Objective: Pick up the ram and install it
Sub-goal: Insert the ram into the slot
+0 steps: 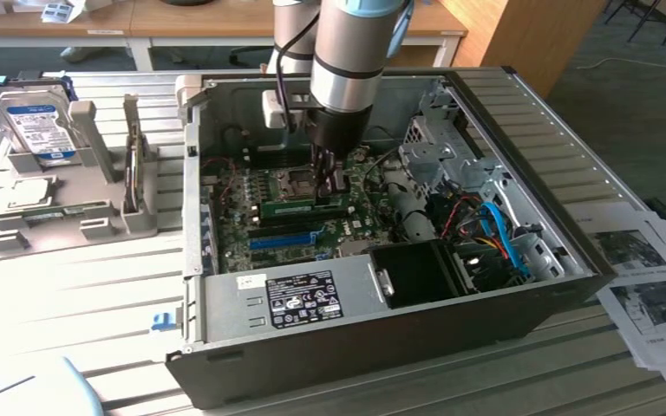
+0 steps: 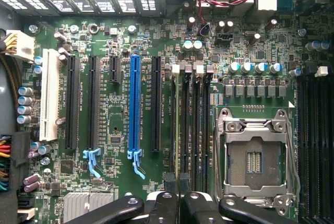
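The ram [image 1: 290, 208] is a green stick standing on edge over the motherboard [image 1: 240, 195] inside the open PC case [image 1: 541, 173]. My gripper [image 1: 333, 192] reaches straight down from the arm and is shut on the ram's upper edge near its end on the exterior view's right. In the wrist view the ram [image 2: 174, 130] appears edge-on as a thin dark strip lying along the first black memory slot beside the others [image 2: 195, 130]. The gripper [image 2: 177, 203] has its black fingers [image 2: 162, 208] pressed together on it. Whether the ram is fully seated cannot be told.
A blue slot [image 2: 134, 104] and black slots [image 2: 155, 104] lie beside the memory slots, and an open CPU socket [image 2: 255, 156] is on the other side. In the case are a power supply [image 1: 298, 295], a black shroud [image 1: 420, 273] and cables [image 1: 489, 234]. Outside, a grey rack holds a hard drive [image 1: 35, 126], and papers [image 1: 645, 277] lie nearby.
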{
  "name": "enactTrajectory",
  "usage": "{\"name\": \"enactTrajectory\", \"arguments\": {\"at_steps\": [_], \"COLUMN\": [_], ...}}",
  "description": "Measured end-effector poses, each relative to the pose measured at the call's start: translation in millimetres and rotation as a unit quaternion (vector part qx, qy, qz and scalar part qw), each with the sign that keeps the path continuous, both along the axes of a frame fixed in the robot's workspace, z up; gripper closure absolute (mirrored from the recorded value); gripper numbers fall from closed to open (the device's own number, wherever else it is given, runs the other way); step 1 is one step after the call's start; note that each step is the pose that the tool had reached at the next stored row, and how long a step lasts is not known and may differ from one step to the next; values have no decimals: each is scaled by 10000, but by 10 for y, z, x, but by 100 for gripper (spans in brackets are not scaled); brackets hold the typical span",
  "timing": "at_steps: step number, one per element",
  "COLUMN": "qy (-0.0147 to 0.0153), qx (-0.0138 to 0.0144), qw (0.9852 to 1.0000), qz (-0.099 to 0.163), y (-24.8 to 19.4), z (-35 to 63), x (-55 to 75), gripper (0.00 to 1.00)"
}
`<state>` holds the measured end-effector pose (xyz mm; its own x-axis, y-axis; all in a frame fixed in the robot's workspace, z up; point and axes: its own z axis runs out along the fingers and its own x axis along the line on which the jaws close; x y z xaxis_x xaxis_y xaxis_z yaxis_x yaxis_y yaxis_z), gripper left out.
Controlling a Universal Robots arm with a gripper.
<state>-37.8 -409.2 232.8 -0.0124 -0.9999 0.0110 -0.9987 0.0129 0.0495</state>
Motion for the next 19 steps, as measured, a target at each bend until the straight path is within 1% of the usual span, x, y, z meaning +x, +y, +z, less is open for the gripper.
{"name": "enactTrajectory", "arguments": {"at_steps": [4,10,15,19], "qy": [-9,-16,-50,-88], "qx": [8,10,12,15], "qw": [10000,10000,10000,10000], "qz": [-6,-7,-6,-6], "y": [1,0,0,0], "z": [-1,-1,-1,-1], "x": [-6,-8,-15,-24], "gripper": [89,89,89,89]}}
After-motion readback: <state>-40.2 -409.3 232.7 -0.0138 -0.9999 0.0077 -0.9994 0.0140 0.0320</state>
